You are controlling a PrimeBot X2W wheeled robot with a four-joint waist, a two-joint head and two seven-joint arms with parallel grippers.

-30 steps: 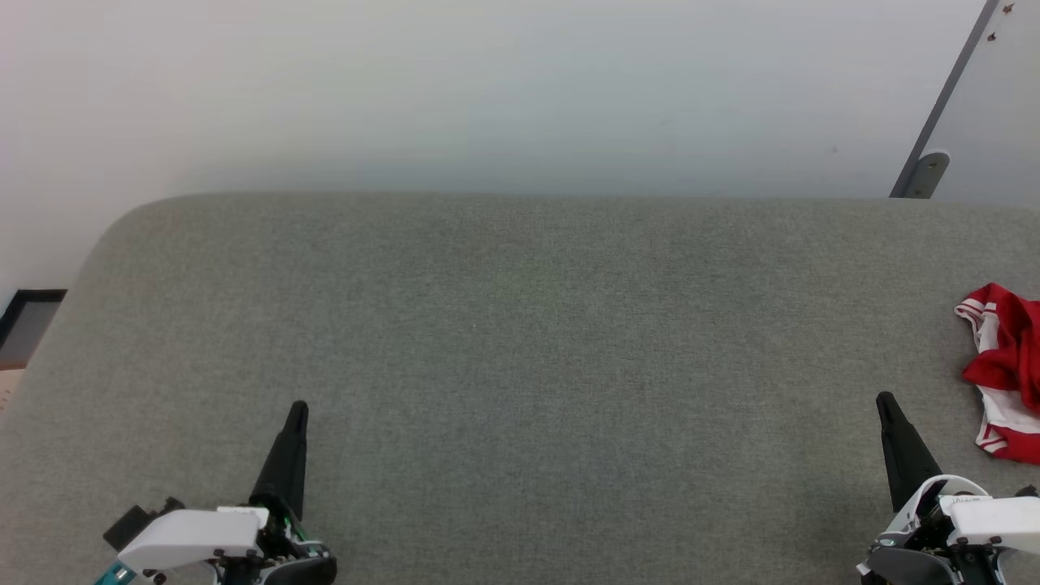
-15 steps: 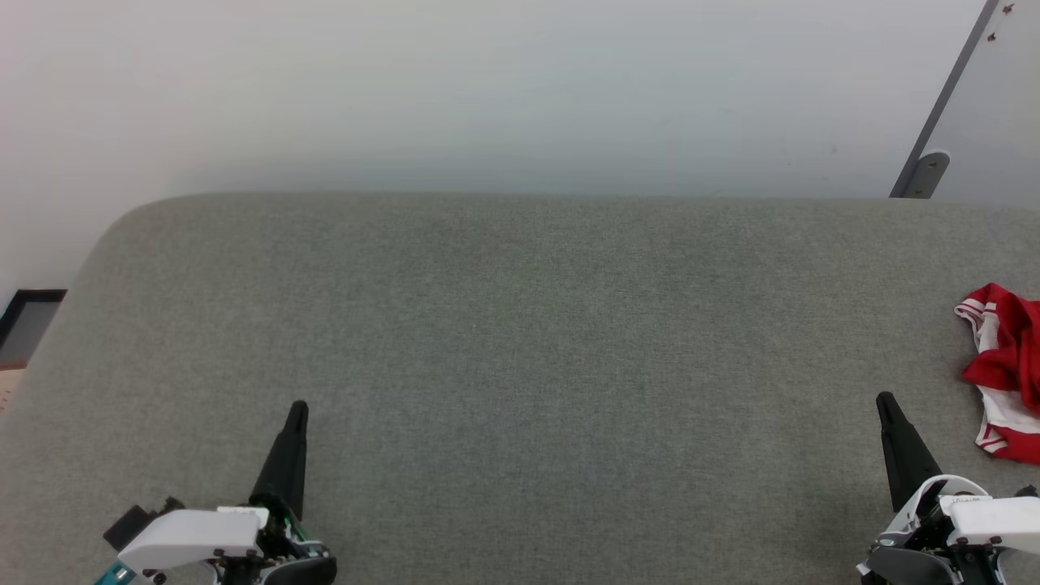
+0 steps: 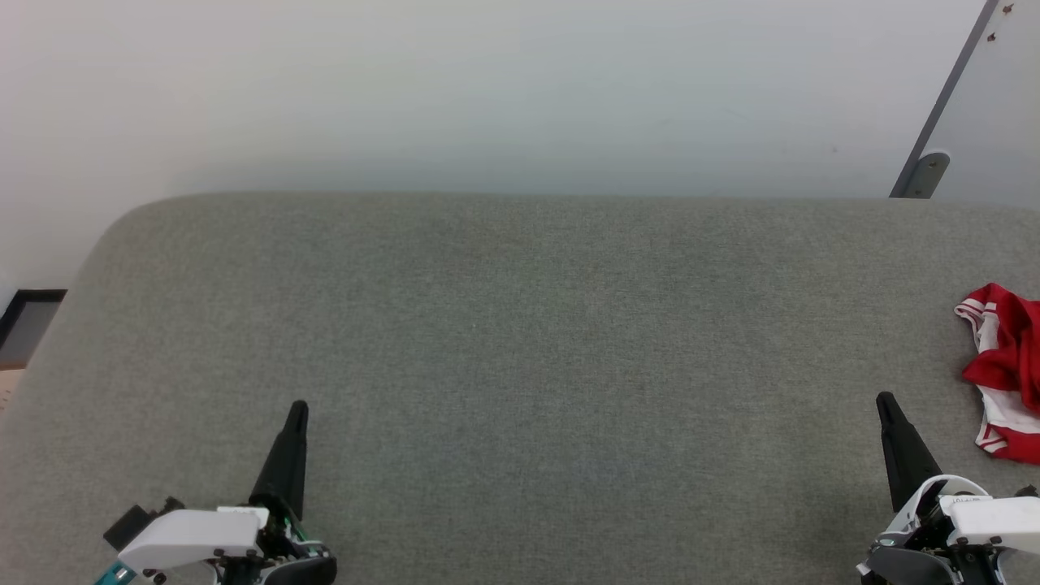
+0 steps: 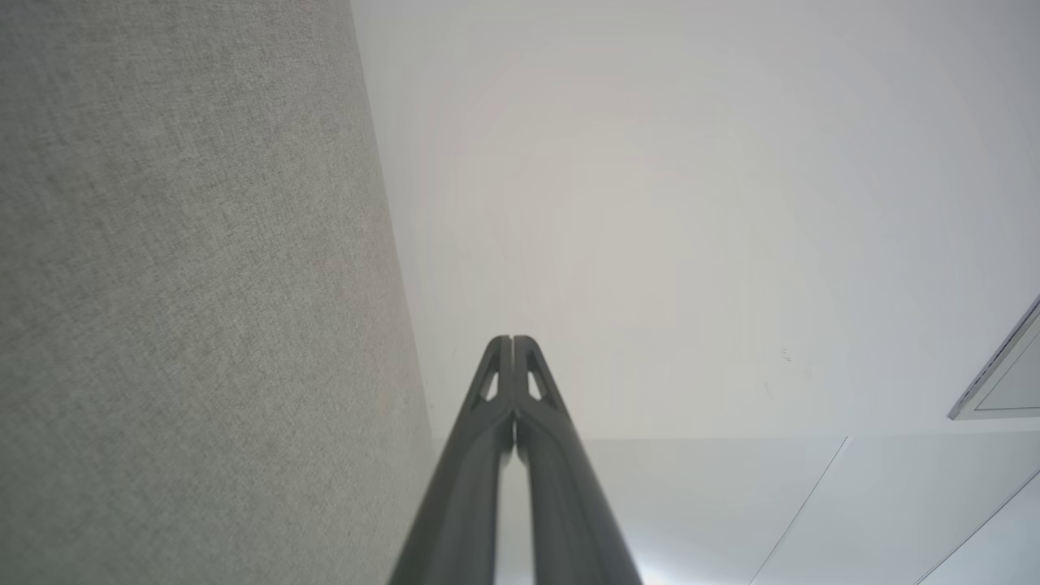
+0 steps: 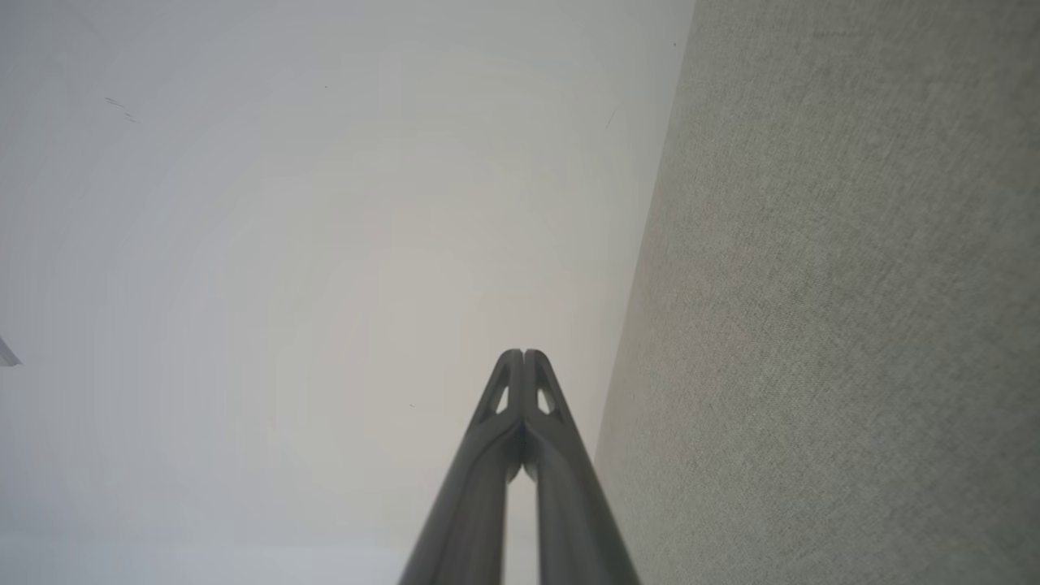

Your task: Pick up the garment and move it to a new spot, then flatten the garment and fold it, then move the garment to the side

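Left gripper (image 3: 297, 405): both dark fingers are pressed together along their length, tips meeting, nothing held between them. It sits at the lower left of the head view, fingers pointing away from the robot, above the grey fabric surface (image 3: 520, 325). In the left wrist view the closed fingers (image 4: 497, 422) lie against a pale wall, with the fabric surface running down the left side of that view.

Right gripper (image 3: 883, 400): fingers likewise closed tip to tip, empty. It sits at the lower right of the head view, fingers leaning slightly toward the robot's left. In the right wrist view the closed fingers (image 5: 552, 455) point at the pale wall, with the fabric surface along the right side.

The garment (image 3: 1003, 370): a crumpled red piece with white panels and red-and-white striped trim. It lies on the fabric surface at the far right edge of the head view, partly cut off by the frame. It is near the right gripper, to its right and slightly beyond the fingertips, not touching it. It is well apart from the left gripper.

Surroundings: a plain pale wall (image 3: 487, 89) stands behind the surface. A grey panel (image 3: 995, 106) leans at the upper right.
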